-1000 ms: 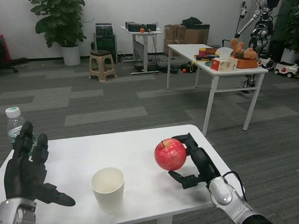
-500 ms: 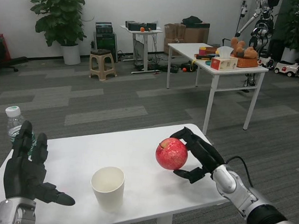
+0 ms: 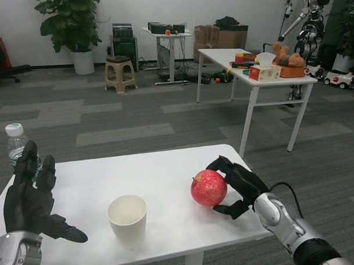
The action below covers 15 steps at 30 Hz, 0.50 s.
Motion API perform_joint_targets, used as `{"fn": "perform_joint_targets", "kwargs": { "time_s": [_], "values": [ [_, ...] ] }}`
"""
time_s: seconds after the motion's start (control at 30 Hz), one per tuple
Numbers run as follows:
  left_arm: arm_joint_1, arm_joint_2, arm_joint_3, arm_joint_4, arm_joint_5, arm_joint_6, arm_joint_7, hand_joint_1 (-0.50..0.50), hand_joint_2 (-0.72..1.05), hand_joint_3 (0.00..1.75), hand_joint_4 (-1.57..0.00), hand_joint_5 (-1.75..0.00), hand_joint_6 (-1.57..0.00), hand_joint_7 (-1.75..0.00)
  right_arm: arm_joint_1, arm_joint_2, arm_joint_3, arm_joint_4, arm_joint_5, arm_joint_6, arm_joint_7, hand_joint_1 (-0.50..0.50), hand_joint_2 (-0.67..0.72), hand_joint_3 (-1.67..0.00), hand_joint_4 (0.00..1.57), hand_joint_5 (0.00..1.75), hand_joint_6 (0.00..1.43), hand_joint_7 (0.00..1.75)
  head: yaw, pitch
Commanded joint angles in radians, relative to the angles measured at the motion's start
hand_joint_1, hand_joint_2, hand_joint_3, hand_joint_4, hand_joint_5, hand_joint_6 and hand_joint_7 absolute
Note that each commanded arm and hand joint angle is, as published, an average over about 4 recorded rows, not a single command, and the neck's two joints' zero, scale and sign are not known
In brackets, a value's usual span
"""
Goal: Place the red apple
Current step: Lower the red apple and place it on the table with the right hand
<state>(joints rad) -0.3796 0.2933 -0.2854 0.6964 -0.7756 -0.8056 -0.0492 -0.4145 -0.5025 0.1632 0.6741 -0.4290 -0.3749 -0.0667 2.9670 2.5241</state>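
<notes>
- Red, round and faintly yellow-flecked, one red apple is on the near white table, toward its right edge, with its stem dimple turned up and left.
- One black right hand wraps the apple from the right: fingers curl over the top and the thumb sits under its lower right side, so the hand holds the fruit. Whether the apple's base rests on the tabletop or is just clear of it is hard to tell from this angle.
- One black left hand hovers over the near left corner of the table, fingers spread wide and pointing up, thumb stretched to the right, nothing in it.
- One white paper cup stands upright near the table's front edge, left of the apple and well apart from it, between the two hands.
- One clear plastic water bottle with a white cap stands at the far left edge, just behind the left hand.
- Far right, a second white table carries a tissue box and several small items.
- Far left, one large potted plant stands by the wall, with one beige stool to its right.
</notes>
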Motion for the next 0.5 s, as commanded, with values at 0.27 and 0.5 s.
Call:
{"fn": "perform_joint_targets", "kwargs": {
  "time_s": [0.27,0.5],
  "values": [
    [0.004,0.012,0.000,0.003,-0.005,-0.007,-0.001,-0.48,-0.55,0.09,0.00,-0.08,0.00,0.00,-0.034,0.065,-0.024,0.096,-0.058,0.011,0.002,-0.42,-0.60,-0.95,0.06,1.45,0.37,1.47,0.002,-0.007],
    [0.004,0.012,-0.001,0.003,-0.005,-0.007,-0.001,-0.48,-0.55,0.09,0.00,-0.05,0.00,0.00,-0.035,0.072,-0.022,0.102,-0.071,0.011,0.002,-0.42,-0.60,-0.95,0.06,1.45,0.35,1.47,0.002,-0.007]
  ]
}}
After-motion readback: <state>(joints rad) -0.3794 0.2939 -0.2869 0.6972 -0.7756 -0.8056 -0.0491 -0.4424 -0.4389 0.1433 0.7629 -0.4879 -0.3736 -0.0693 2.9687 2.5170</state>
